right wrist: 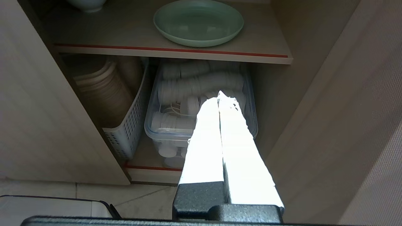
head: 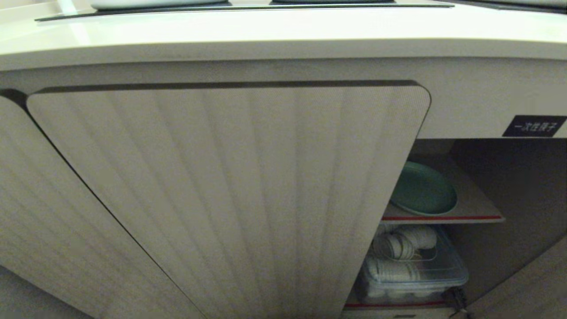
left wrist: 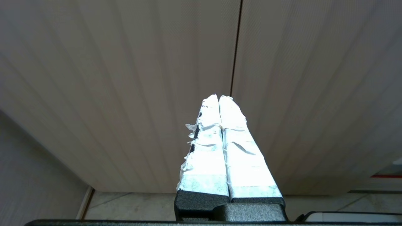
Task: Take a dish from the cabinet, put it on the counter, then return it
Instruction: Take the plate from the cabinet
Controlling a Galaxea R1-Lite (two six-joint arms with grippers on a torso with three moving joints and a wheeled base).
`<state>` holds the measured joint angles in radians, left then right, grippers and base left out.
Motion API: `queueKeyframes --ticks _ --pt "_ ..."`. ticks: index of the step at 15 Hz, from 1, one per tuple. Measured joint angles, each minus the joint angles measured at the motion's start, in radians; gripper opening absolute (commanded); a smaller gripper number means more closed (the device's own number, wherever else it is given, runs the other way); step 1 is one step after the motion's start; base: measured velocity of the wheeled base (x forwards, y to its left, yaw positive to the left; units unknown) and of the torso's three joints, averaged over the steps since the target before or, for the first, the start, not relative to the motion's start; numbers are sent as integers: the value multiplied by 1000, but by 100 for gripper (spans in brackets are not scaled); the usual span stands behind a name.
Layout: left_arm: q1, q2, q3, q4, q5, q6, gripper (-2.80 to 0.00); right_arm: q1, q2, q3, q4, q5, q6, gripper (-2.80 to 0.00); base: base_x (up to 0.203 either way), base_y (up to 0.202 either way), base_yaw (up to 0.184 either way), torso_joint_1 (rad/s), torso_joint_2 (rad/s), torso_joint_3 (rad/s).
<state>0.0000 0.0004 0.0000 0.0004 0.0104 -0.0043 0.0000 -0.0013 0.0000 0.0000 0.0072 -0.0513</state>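
Note:
A pale mint-green dish (head: 423, 189) (right wrist: 198, 22) lies flat on the upper red-edged shelf (right wrist: 273, 47) inside the open cabinet (head: 522, 177), whose front carries a small black label (head: 534, 126). The cream counter (head: 283, 35) runs above it. Neither arm shows in the head view. My right gripper (right wrist: 220, 95) is shut and empty; it hangs in front of the open cabinet, below the dish and well short of it. My left gripper (left wrist: 218, 98) is shut and empty too, facing closed ribbed doors (left wrist: 125, 78).
A closed ribbed door (head: 230, 195) fills the middle of the head view and hides part of the cabinet opening. On the lower shelf stand a clear lidded box of white lids (right wrist: 201, 100) and a white perforated basket of bowls (right wrist: 116, 100). Tiled floor (right wrist: 141, 201) lies below.

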Motion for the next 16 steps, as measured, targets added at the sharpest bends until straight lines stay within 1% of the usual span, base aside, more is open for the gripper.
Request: queueKeyframes --ticks 16 --pt "0 0 0 0 0 0 -280 0 0 0 0 1 -4 -280 0 0 0 0 0 0"
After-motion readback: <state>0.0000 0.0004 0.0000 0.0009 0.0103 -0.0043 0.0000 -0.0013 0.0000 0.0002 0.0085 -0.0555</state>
